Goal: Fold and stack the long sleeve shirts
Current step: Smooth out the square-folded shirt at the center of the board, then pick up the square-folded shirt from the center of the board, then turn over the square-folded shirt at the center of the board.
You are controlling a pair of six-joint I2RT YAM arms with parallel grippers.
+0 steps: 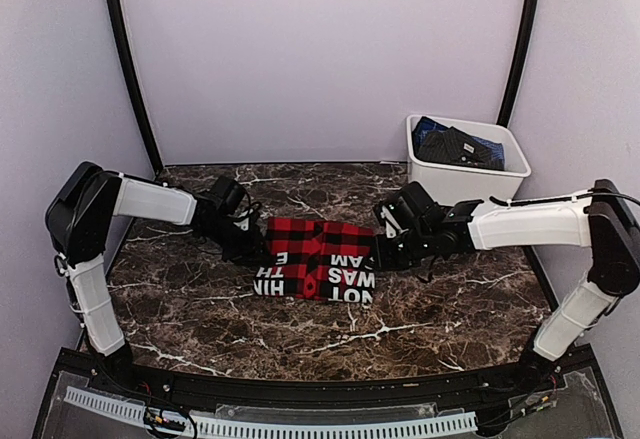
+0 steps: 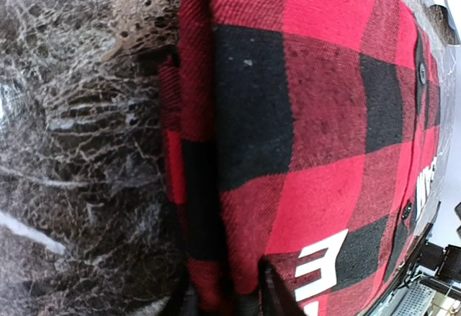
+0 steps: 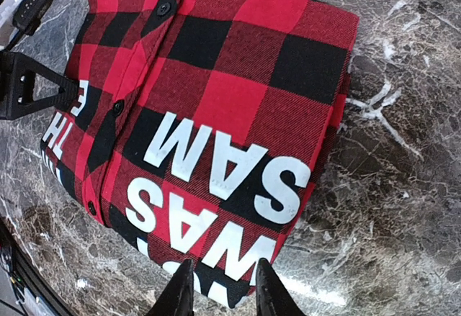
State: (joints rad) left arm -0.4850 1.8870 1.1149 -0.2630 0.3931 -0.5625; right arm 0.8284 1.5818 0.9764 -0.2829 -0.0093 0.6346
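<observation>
Folded red-and-black shirt (image 1: 318,257) lies midway between the left and right edges of the table (image 1: 190,309), print up. The left gripper (image 2: 229,296) straddles its left fold and the right gripper (image 3: 222,289) hovers above its right edge. Both sets of fingers are narrowly parted; the right pinches no cloth, cannot tell whether the left does. Judged step: squaring the fold. Press both edges inward evenly and low, without lifting layers.

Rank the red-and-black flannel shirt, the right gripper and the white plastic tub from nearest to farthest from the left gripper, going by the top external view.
1. The red-and-black flannel shirt, at the middle of the table, right beside the left gripper.
2. The right gripper, at the shirt's opposite edge.
3. The white plastic tub, at the far right rear.
</observation>
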